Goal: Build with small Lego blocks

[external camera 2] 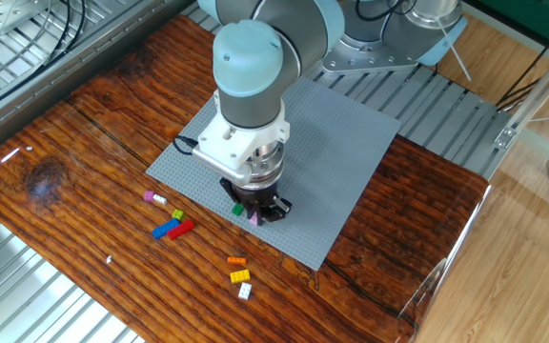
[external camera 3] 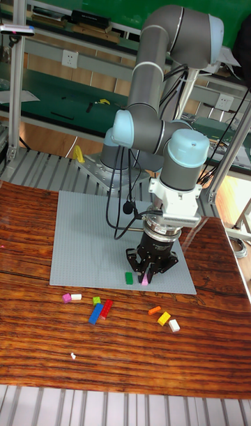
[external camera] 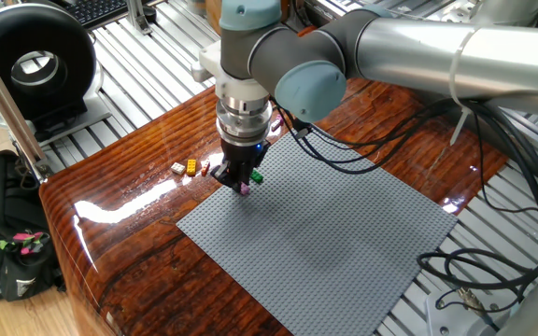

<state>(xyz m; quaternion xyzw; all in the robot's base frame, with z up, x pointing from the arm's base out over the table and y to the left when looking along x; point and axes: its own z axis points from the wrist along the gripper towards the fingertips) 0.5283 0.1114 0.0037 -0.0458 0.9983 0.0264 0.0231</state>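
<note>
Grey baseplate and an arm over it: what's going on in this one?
A UR5 arm has its gripper down at the near edge of the grey baseplate, jaws closed on a pink Lego block. A green block sits on the plate right beside it. Other loose blocks, among them a blue and red pair and a yellow one, lie on the wooden table.

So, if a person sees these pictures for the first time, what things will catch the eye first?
First comes the grey robot arm, bent down over the table, its gripper holding a pink Lego block at the near edge of the large grey baseplate. A green block stands on the baseplate just beside it. Next, the loose coloured blocks scattered on the glossy wooden table in front of the baseplate.
</note>
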